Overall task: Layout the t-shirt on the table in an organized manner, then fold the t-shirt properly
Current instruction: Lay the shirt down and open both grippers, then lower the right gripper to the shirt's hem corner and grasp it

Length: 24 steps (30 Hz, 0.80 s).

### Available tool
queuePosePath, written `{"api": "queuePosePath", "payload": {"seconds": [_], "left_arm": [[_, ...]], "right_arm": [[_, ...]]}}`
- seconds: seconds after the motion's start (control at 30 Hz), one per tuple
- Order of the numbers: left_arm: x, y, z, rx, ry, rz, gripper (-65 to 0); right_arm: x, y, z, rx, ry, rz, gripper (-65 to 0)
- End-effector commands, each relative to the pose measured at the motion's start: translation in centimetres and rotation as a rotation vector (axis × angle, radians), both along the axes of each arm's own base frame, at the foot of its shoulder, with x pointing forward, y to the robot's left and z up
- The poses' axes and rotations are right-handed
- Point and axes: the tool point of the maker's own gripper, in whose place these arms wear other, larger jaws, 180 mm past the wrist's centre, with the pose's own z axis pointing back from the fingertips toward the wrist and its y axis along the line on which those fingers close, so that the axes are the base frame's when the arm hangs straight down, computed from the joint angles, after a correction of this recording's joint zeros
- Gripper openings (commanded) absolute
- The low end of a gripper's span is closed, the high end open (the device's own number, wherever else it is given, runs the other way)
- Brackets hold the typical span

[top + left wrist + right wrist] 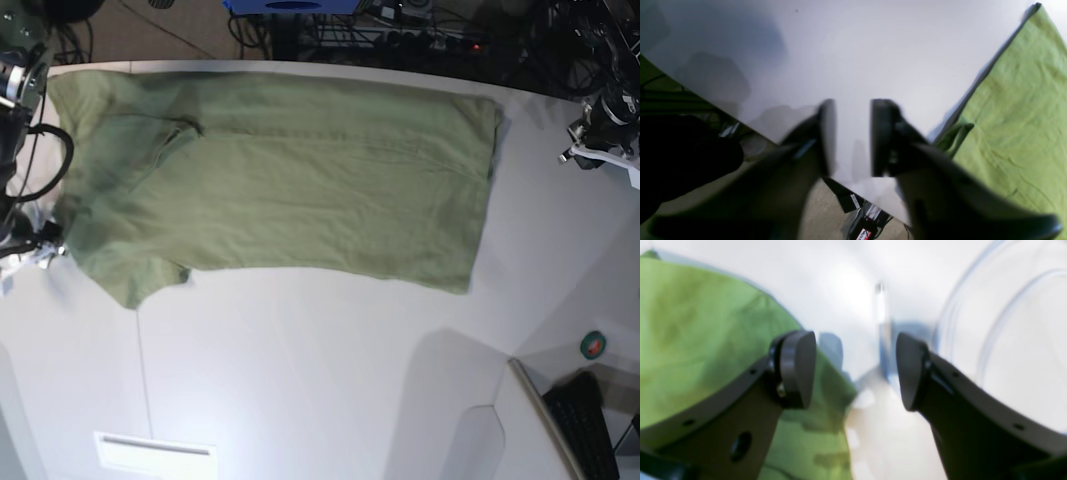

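The olive-green t-shirt [280, 170] lies spread flat along the far side of the white table [320, 370], with one sleeve at the left end. In the left wrist view my left gripper [853, 136] hovers over bare table [857, 50] beside the t-shirt's edge [1017, 116]. Its blurred fingers stand a narrow gap apart with nothing between them. My right gripper [855, 370] is open and empty at the t-shirt's other end [690, 323], one finger over the cloth and one over the table. In the base view the left arm [605, 130] is at the right edge and the right arm [20, 240] at the left edge.
The table's edge runs just behind my left gripper, with floor and cables [867, 220] below it. A thin dark seam [140, 370] crosses the tabletop. A white rectangular piece [155, 455] lies near the front. A keyboard [590, 420] and a green round object [593, 345] sit at lower right.
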Motion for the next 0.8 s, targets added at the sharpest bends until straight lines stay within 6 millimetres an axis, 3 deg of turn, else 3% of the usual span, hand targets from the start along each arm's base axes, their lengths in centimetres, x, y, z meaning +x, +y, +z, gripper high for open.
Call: {"api": "queuePosePath", "payload": {"seconds": [0.0, 0.1, 0.37, 0.57, 0.77], "left_arm": [[0.5, 0.7, 1.1, 0.031, -0.029, -0.007, -56.4], [0.4, 0.7, 1.0, 0.029, -0.026, -0.005, -65.0], [0.6, 0.6, 0.9, 0.026, -0.026, -0.008, -65.0], [0.7, 0.4, 0.9, 0.024, -0.026, -0.013, -65.0], [0.6, 0.4, 0.9, 0.024, -0.025, -0.013, -65.0]], "right_arm": [[1.9, -1.1, 1.6, -0.021, -0.060, -0.006, -28.5], [2.0, -0.6, 1.0, -0.026, -0.052, 0.016, -28.5], [3.0, 0.0, 1.5, -0.032, -0.065, 0.043, -28.5], [5.1, -0.1, 3.3, -0.030, -0.112, 0.038, -28.4], [6.6, 1.7, 4.1, 0.014, -0.152, 0.123, -28.4]]}}
